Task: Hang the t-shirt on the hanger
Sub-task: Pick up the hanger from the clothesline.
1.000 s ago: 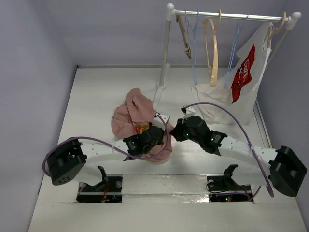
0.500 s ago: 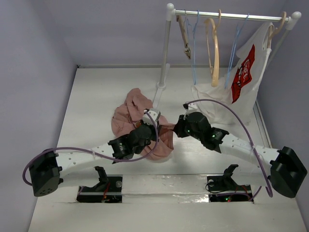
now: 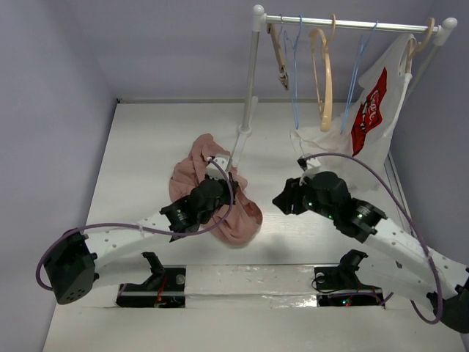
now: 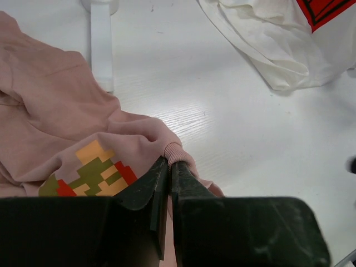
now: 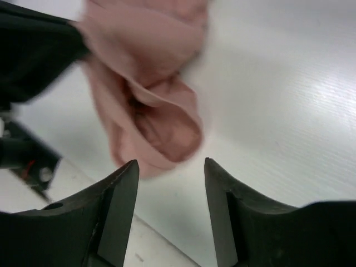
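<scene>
T-shirt [image 3: 192, 173] lies bunched on the white bench [image 3: 146, 139] by the clothes rack's [image 3: 250, 81] foot, left jaws pinching its ribbed edge, likely to lift and spread it; right jaws spread just beside a loose fold, touching nothing. Pale lilac walls [image 3: 44, 110] close in the bench; blue wire hangers [image 3: 294, 81] sit on the rail near a white shirt [image 3: 330, 150].

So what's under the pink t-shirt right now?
Only the white table shows around the t-shirt, whose ribbed edge the left gripper pinches. The heap covers whatever lies beneath it. Nothing pokes out, and the blue hangers hang on the rail.
</scene>
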